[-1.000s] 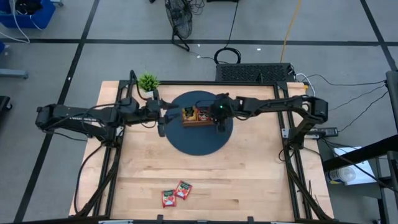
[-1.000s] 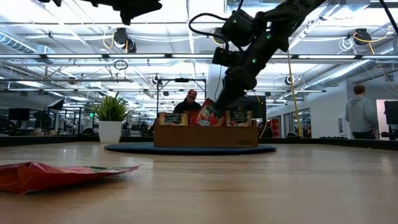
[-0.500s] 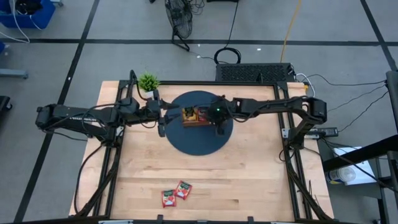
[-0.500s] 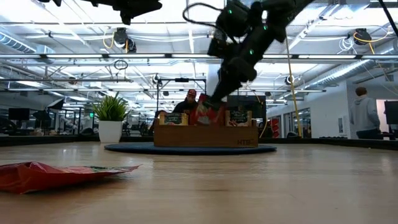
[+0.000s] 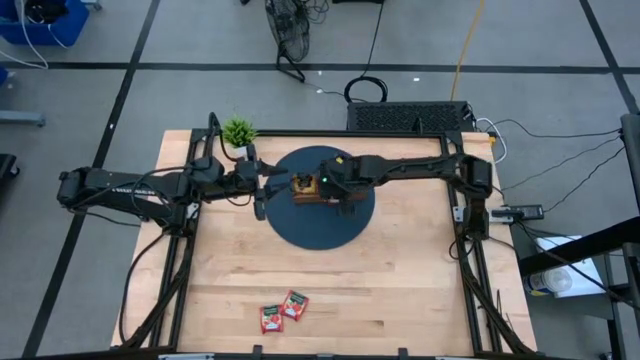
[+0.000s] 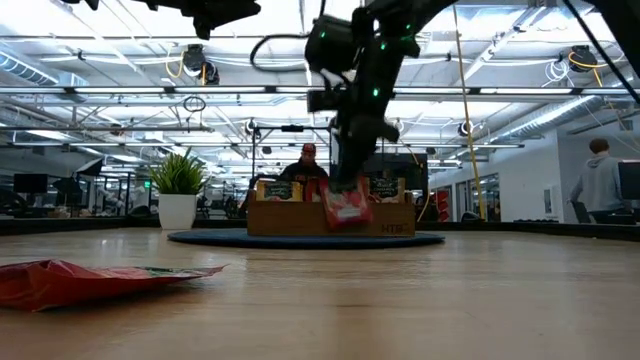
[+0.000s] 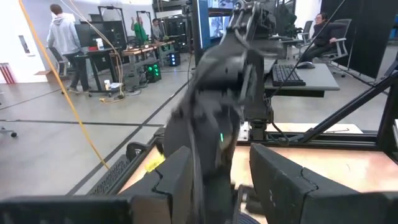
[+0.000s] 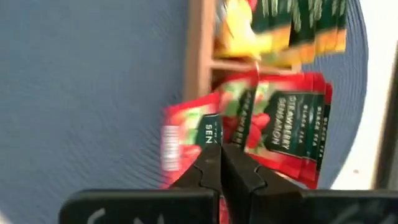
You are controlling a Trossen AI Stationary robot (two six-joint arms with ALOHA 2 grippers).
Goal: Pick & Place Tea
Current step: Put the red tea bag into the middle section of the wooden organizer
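Observation:
A brown wooden tray (image 5: 298, 196) with tea sachets standing in its compartments sits on a round dark blue mat (image 5: 320, 230). My right gripper (image 5: 322, 192) reaches in from the table's right and is shut on a red tea sachet (image 6: 346, 208) at the tray's near wall (image 6: 290, 220). More red sachets (image 8: 283, 134) stand in the middle compartment, with green ones (image 8: 301, 25) beside them. My left gripper (image 5: 262, 190) is held level just left of the tray, open and with nothing in it (image 7: 221, 186). Two red sachets (image 5: 283, 311) lie flat near the table's near edge. My right gripper pinches the red sachet at its upper edge (image 8: 208, 134) between its two shut fingers. The fingers slant down from above and from the table's right. The sachet hangs tilted below them (image 6: 346, 208), in front of the tray's near wall and over the mat.
A small potted plant (image 5: 238, 130) stands at the far left of the mat. One of the loose red sachets (image 6: 70, 280) lies close in front of the low camera. People and desks are in the room behind the table.
My right gripper has shut on a red sachet in the tray's middle compartment. It has then swung toward the table's left, tipping more steeply down. The sachet has come out of the compartment and now hangs in front of the tray's near wall.

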